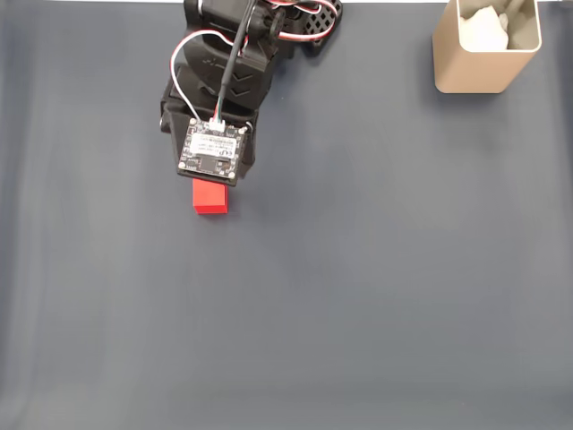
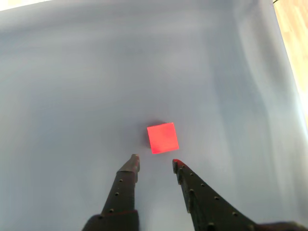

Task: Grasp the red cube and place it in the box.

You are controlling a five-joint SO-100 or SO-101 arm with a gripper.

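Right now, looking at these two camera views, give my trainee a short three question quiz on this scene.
1. True or false: the tool is shut on the small bright red cube.
2. What lies inside the tall beige box? A) white wad B) red cube C) nothing
3. Fill in: in the wrist view the cube sits just beyond the tool's ____.

Key
1. False; the fingers are apart and short of the cube.
2. A, the white lumpy wad.
3. Fingertips.

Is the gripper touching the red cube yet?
Apart. The wrist view shows the open gripper with bare cloth between both fingertips and the red cube.
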